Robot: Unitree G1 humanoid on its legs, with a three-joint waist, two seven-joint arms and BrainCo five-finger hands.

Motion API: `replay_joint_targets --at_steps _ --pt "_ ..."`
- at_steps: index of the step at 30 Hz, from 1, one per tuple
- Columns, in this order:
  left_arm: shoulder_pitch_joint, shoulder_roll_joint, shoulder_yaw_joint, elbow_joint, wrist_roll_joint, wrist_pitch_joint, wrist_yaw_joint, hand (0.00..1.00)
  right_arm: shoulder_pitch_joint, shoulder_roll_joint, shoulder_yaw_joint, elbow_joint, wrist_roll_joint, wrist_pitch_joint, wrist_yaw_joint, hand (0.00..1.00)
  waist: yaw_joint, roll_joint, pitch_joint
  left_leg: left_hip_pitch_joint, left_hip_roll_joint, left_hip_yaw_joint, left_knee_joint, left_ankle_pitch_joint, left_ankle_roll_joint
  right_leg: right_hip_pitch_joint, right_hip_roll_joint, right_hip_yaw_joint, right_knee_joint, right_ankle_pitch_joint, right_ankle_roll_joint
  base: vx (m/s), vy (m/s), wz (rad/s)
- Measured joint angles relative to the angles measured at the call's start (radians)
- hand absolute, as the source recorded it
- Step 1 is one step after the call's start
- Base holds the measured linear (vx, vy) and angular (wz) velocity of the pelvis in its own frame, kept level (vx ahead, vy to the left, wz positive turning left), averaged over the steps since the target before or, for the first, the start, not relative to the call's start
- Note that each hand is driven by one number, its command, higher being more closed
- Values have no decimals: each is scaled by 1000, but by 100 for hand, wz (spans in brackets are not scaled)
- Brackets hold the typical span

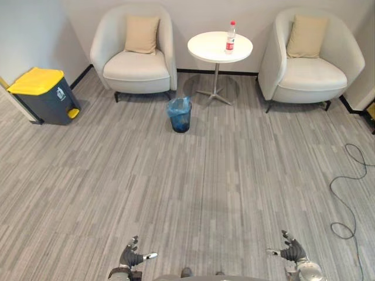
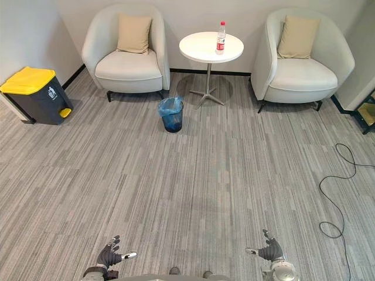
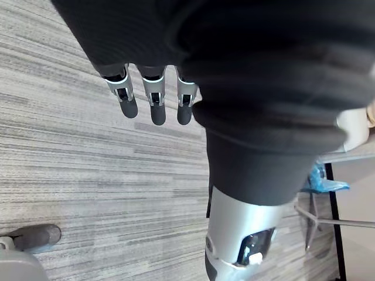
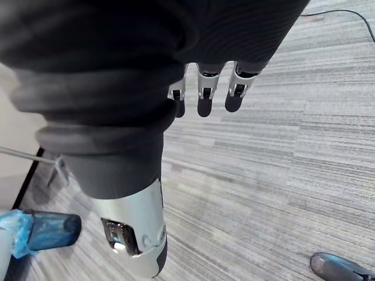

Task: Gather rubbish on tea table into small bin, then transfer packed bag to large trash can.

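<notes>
1. You had the left hand [image 1: 132,256] low at the near edge of the head view. Its wrist view showed the silver, dark-tipped fingers [image 3: 152,105] straight and relaxed above the carpet, holding nothing.
2. Your right hand [image 1: 291,252] hung the same way on the other side, with its fingers [image 4: 202,96] straight, slightly apart and empty.
3. The round white table [image 1: 205,50], a smooth disc on a slim metal pedestal with a splayed foot, stood by the far wall between the two armchairs.
4. The rubbish you were after, a clear plastic bottle with a red label and cap [image 1: 230,38], stood upright on the table, towards its right side.
5. The small round bin lined with a crinkled blue plastic bag [image 1: 179,114] sat on the floor in front of the table, just left of the pedestal.
6. The boxy dark grey trash can with a yellow lid [image 1: 44,93] stood against the left wall, well apart from the small bin.
7. Each cream, rounded tub armchair [image 1: 137,67] held a square tan cushion [image 1: 142,34] against its back.
8. Grey carpet with fine streaked stripes [image 1: 222,175] covered the floor.
</notes>
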Motion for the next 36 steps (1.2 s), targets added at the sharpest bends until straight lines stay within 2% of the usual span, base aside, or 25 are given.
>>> replay_joint_targets --at_steps 12,16,18,20,22,24,25,26,27,28,29,30,31,33,34,35,36 --pt "-3 11 36 -25 -4 3 -9 0 -2 -28 -41 -26 46 4 1 0 -8 10 7 -5 5 27 -11 0 -1 -23 6 20 -1 -1 -1 3 -2 -5" --pt "-4 9 55 -25 -10 4 -5 0 -24 -20 -47 -29 71 5 -3 0 -27 11 11 -11 13 49 -20 0 -2 -40 14 37 -1 0 -2 11 -13 -14" --pt "-12 8 58 -26 -21 4 -5 0 -32 -3 -54 -29 88 5 -8 0 -27 8 14 -14 17 57 -20 -4 -6 -41 18 45 -1 0 -2 32 -15 -15" --pt "-15 5 61 -52 -27 5 -3 0 -45 25 -64 -28 99 6 -22 0 -26 3 18 -40 23 76 22 -34 -14 -59 21 62 1 0 -2 38 -12 -24" --pt "-18 -3 61 -81 -43 5 8 0 -67 40 -86 -26 124 8 -25 0 -26 6 27 -82 28 87 87 -73 -6 -75 23 71 7 -2 -3 54 4 -21" --pt "-20 -8 61 -106 -45 5 14 0 -80 43 -92 -25 133 9 -33 0 -24 11 35 -120 35 101 149 -114 5 -111 25 85 62 -34 -1 42 22 -24" --pt "-28 -8 61 -119 -51 5 14 0 -99 45 -92 -25 139 9 -42 0 -21 12 47 -149 38 112 201 -156 12 -158 22 88 150 -85 14 48 26 -28" --pt "-33 -8 61 -130 -51 5 15 0 -112 50 -91 -24 147 13 -45 0 -21 11 57 -170 40 120 258 -198 24 -206 14 85 260 -134 58 51 25 -33" --pt "-37 -7 61 -130 -51 5 16 0 -117 52 -88 -22 155 18 -44 0 -19 11 64 -171 42 126 274 -219 36 -239 11 78 330 -148 78 117 33 -39" --pt "-55 2 57 -132 -51 9 17 0 -135 59 -79 -22 161 25 -45 0 -13 9 82 -161 45 134 303 -256 52 -341 -10 26 543 -163 95 132 21 -29" --pt "-62 12 53 -135 -51 12 19 0 -136 65 -75 -22 161 28 -45 0 -17 3 94 -145 44 135 314 -274 55 -383 -33 -13 637 -180 82 167 15 -19" --pt "-63 19 51 -137 -51 13 21 0 -136 68 -71 -22 161 31 -44 0 -21 0 99 -131 45 135 315 -285 53 -400 -43 -35 661 -193 69 272 5 -10" --pt "-63 32 51 -141 -51 18 30 0 -137 66 -55 -22 162 34 -45 0 -24 5 107 -92 58 137 309 -298 45 -432 -56 -86 641 -217 58 311 5 -13" --pt "-74 37 51 -142 -52 21 37 0 -140 60 -42 -22 166 36 -45 0 -31 22 117 -51 91 136 289 -310 31 -460 -43 -129 529 -210 53 400 -19 0" --pt "-92 37 51 -145 -56 20 39 0 -142 57 -42 -22 168 36 -45 0 -34 42 128 -15 111 130 245 -307 19 -490 -28 -148 398 -164 48 605 -74 31" --pt "-116 36 51 -145 -63 20 40 0 -149 48 -42 -22 169 38 -45 0 -54 34 137 25 121 105 195 -301 -2 -512 -18 -152 255 -72 47 641 -99 46" --pt "-126 35 50 -145 -62 20 41 0 -150 43 -44 -22 169 38 -45 0 -62 32 143 42 123 92 177 -302 -16 -521 -19 -146 190 -24 46 602 -143 66"
